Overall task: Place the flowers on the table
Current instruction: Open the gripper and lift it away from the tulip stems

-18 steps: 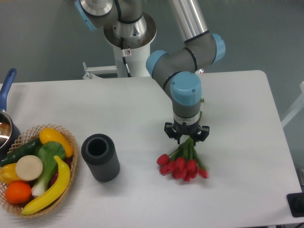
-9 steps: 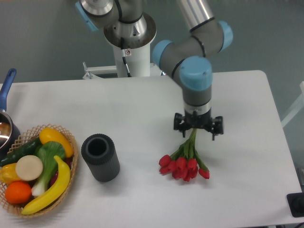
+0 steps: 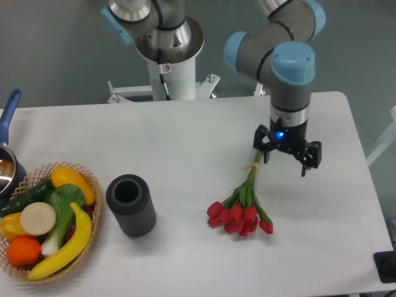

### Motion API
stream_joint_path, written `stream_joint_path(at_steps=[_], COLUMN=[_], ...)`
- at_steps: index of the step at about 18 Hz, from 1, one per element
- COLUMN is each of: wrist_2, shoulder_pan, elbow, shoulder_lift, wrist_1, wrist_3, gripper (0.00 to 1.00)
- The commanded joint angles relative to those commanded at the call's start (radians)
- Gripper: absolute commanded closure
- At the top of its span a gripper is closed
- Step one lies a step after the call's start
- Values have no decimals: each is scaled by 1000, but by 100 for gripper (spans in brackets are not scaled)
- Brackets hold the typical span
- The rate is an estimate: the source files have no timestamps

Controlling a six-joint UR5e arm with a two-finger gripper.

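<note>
The flowers [image 3: 241, 213], a bunch of red tulips with green stems tied by tan string, lie flat on the white table [image 3: 185, 154], blooms toward the front and stems pointing back right. My gripper [image 3: 288, 159] hangs just right of the stem ends, raised above the table. Its fingers are apart and hold nothing. The stems are free of the fingers.
A dark grey ribbed cylinder vase [image 3: 130, 205] stands upright left of the flowers. A wicker basket [image 3: 86, 185] of fruit and vegetables sits at the front left. A pot with a blue handle [image 3: 7, 117] is at the left edge. The robot base [image 3: 170, 49] stands behind the table.
My gripper has let go of the stems and moved right and up, away from the flowers. The flowers stay lying on the table.
</note>
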Motion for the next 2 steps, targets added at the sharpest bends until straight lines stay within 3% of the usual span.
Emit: stream_joint_path(at_steps=[2], wrist_2=[-3], shoulder_pan=[0], elbow=[0], shoulder_lift=[0], wrist_1=[0], wrist_3=[0], gripper=[0])
